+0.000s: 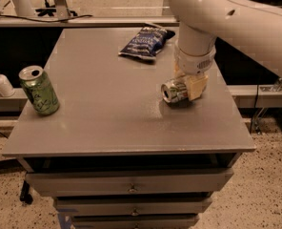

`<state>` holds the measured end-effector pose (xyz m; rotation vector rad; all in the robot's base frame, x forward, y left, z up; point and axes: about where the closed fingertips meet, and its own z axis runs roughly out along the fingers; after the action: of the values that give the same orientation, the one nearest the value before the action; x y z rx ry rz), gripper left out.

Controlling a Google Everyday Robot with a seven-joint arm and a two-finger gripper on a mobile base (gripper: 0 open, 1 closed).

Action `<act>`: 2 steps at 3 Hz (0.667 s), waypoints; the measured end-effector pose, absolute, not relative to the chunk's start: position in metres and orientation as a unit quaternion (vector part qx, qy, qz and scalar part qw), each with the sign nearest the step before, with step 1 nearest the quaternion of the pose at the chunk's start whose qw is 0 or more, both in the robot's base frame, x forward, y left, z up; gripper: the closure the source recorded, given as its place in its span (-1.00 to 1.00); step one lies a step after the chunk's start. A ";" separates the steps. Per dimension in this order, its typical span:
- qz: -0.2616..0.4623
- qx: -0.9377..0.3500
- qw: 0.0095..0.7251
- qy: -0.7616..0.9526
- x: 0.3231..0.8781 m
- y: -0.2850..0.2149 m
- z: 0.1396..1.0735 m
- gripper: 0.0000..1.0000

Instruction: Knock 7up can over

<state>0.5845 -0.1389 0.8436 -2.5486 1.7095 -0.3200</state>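
Gripper [191, 85] comes down from above at the right part of the table top, and its beige end is against the 7up can [173, 90]. Whether it is clamped on the can or only pressed against it, I cannot tell, because the can and the wrist cover this place. The 7up can lies on its side on the grey table [107, 113], with its silver top turned to the left and a little toward the camera. Its other end is hidden at the gripper. The white arm [212, 13] goes up from the wrist to the upper right corner.

Behind the can, near the far edge, lies a dark blue chip bag [145, 41], flat on the table. Well apart, near the left edge, a green can [39, 90] stands upright, its top open. Beside the table on the left, on a lower ledge, is a small white bottle [0, 82]. Under the table top are drawers [131, 181] with small knobs.
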 end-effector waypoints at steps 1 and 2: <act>-0.107 -0.829 0.021 0.548 0.584 -0.140 0.846 -1.00; -0.109 -0.832 0.015 0.544 0.583 -0.141 0.847 -1.00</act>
<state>0.5828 -0.1413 0.8469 -2.5877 1.6934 -0.3405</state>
